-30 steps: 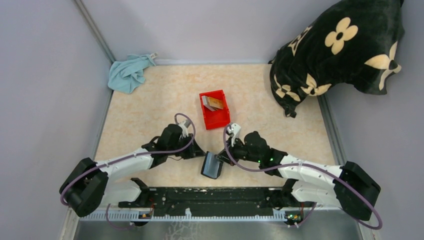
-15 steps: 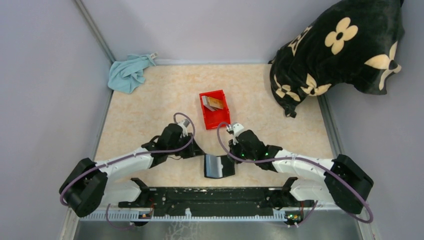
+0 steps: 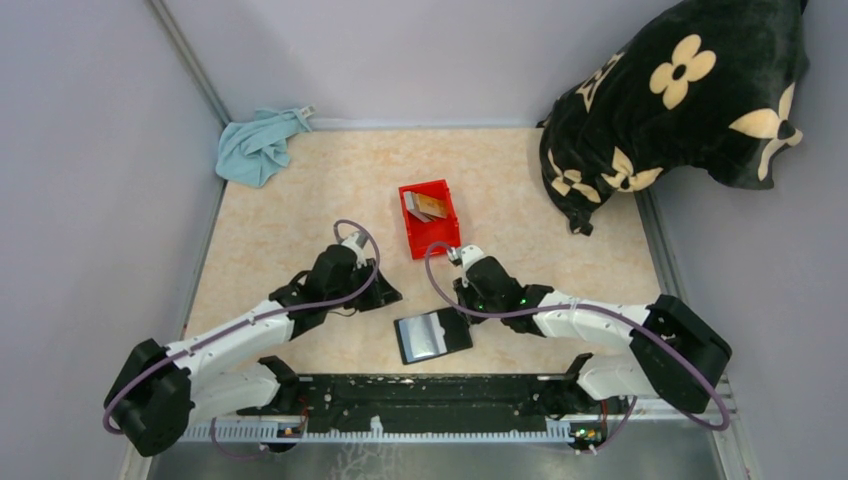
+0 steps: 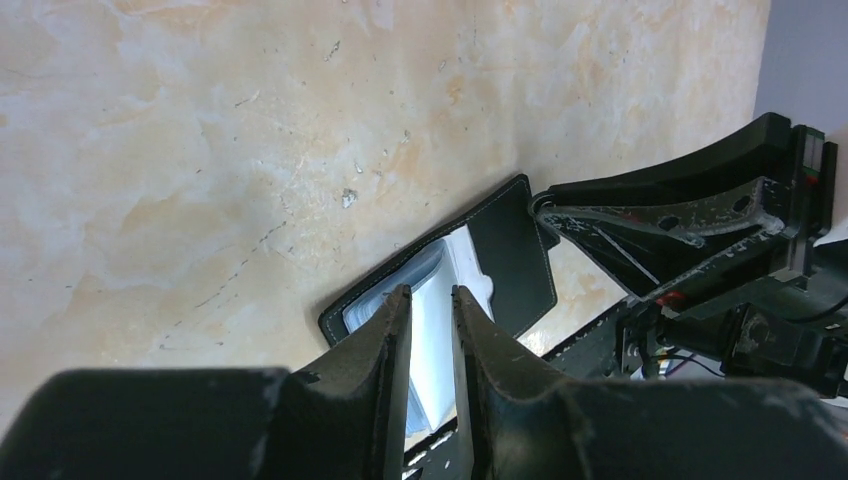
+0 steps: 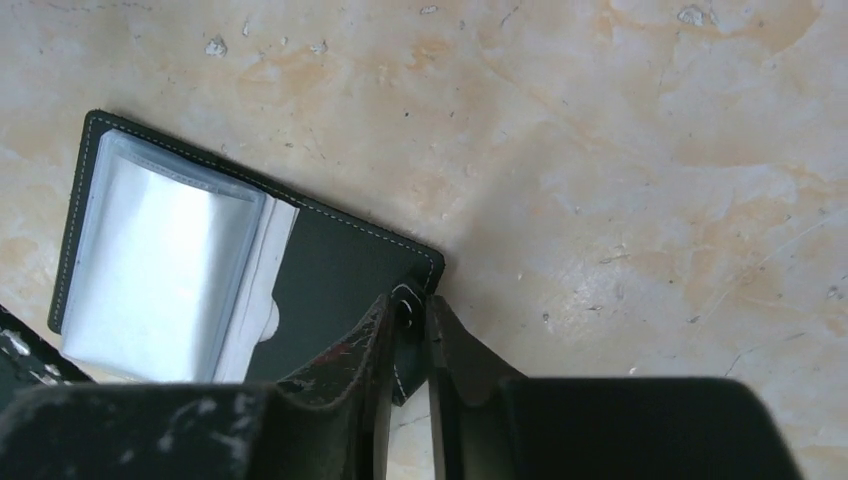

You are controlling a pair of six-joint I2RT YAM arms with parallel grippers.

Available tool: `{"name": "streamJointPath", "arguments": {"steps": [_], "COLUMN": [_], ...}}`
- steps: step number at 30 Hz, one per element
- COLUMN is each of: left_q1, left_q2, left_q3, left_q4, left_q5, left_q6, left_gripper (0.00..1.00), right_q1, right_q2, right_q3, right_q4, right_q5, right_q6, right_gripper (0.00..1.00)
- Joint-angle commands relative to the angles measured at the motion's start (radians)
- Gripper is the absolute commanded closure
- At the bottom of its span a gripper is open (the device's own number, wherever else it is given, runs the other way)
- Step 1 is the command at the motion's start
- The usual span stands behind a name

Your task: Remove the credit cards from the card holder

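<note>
Two arms reach in over the counter (image 3: 300,200) from its near edge. Between them the card holder (image 3: 432,337) lies opened flat close to that edge. Its pale blue inside, with glossy clear sleeves, faces up, and a black flap lies on its right side.

The right tool (image 5: 410,300) is opening at the corner of that black flap. In the right wrist view the stitched edge sits between the two fingertips, which are a little apart. The rest of the holder lies on the counter.

The left tool (image 4: 430,295) stands near the holder, a little to its left and behind it, and touches nothing. Its fingers are parted by a narrow slit with nothing in it, and in the left wrist view the holder's pale sleeve shows beyond the slit. Whether a card sits in any sleeve cannot be told.

Behind the holder, near the middle of the counter, stands a red bin (image 3: 432,240). The credit cards (image 3: 424,205) lie together at its far end, a tan one beside grey ones.

A light blue cloth (image 3: 258,148) is bunched in the far left corner. A black cushion (image 3: 680,90) with cream flowers leans over the far right corner.
</note>
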Motion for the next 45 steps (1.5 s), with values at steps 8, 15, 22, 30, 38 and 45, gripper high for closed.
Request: {"name": "streamJointPath", "arguments": {"steps": [8, 15, 22, 30, 38, 45], "left_q1": [0.0, 0.013, 0.053, 0.135, 0.156, 0.164], "left_q2": [0.067, 0.022, -0.016, -0.061, -0.084, -0.079], "left_q3": [-0.024, -0.025, -0.026, -0.075, -0.102, -0.11], "left_q4": [0.078, 0.041, -0.02, -0.02, -0.024, -0.008], "left_q5": [0.055, -0.029, -0.052, 0.001, 0.011, 0.023], "left_q6": [-0.022, -0.014, 0.013, 0.025, 0.028, 0.028], "left_gripper": [0.75, 0.76, 0.76, 0.75, 0.75, 0.75], "right_q1": [0.01, 0.193, 0.295, 0.388, 0.407, 0.408], "right_q2": [-0.12, -0.026, 0.139, 0.3, 0.382, 0.441], "right_q3": [0.067, 0.195, 0.26, 0.354, 0.397, 0.41], "right_q4": [0.023, -0.06, -0.039, -0.051, -0.115, -0.201], "right_q5": [-0.034, 0.158, 0.18, 0.214, 0.24, 0.295], "right_q6": [-0.06, -0.082, -0.018, 0.043, 0.062, 0.108], "right_gripper": [0.35, 0.32, 0.22, 0.14, 0.21, 0.37]}}
